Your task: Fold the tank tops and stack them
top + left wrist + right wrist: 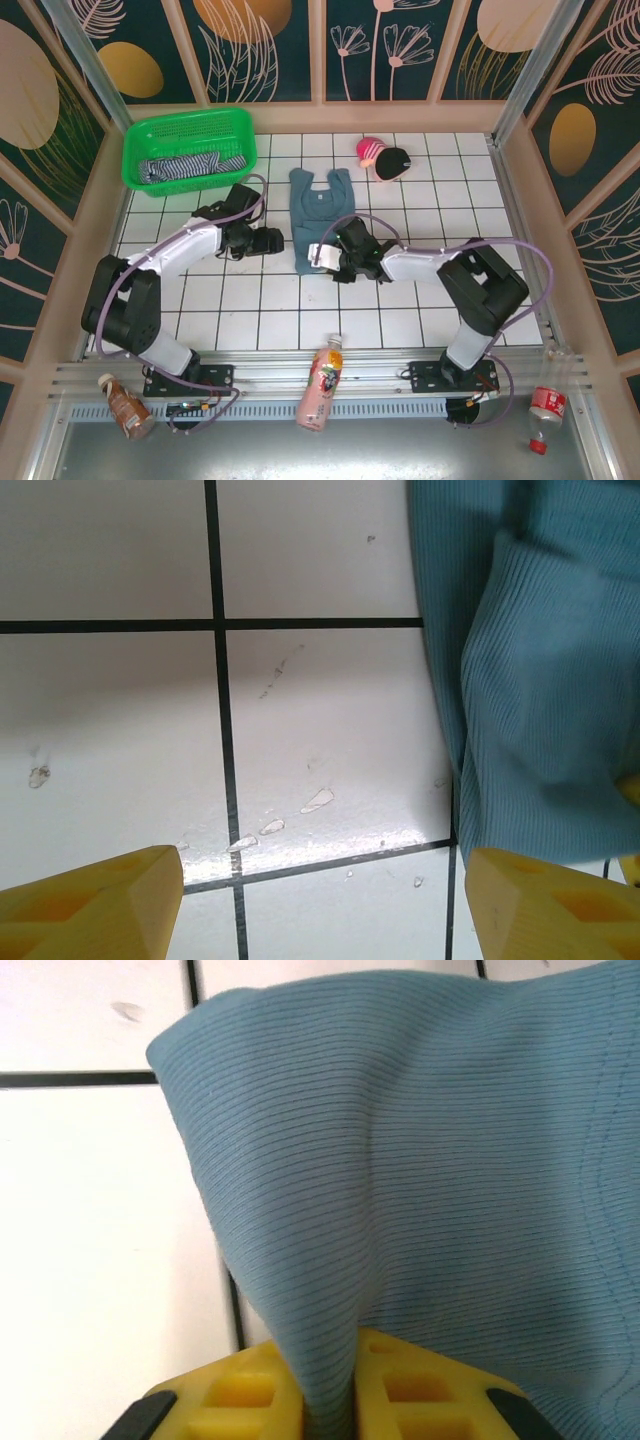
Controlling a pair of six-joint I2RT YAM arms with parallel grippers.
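Observation:
The blue-grey tank top [318,212] lies on the white tiled table, straps toward the back. My right gripper [323,256] is at its near hem. In the right wrist view the yellow jaws [330,1405] are shut on a pinched fold of the ribbed blue cloth [450,1160]. My left gripper [284,241] sits just left of the top's left edge. In the left wrist view it [325,910] stands open over bare tile, with the blue cloth [540,680] next to its right fingertip [550,910]. The striped tank top [185,167] lies bunched in the green basket [190,120].
A pink-and-black toy [383,157] rests behind and right of the blue top. A pink bottle [322,385] lies on the front rail, with a brown bottle [125,405] to its left and a red-labelled bottle [545,410] to its right. Patterned walls close in three sides.

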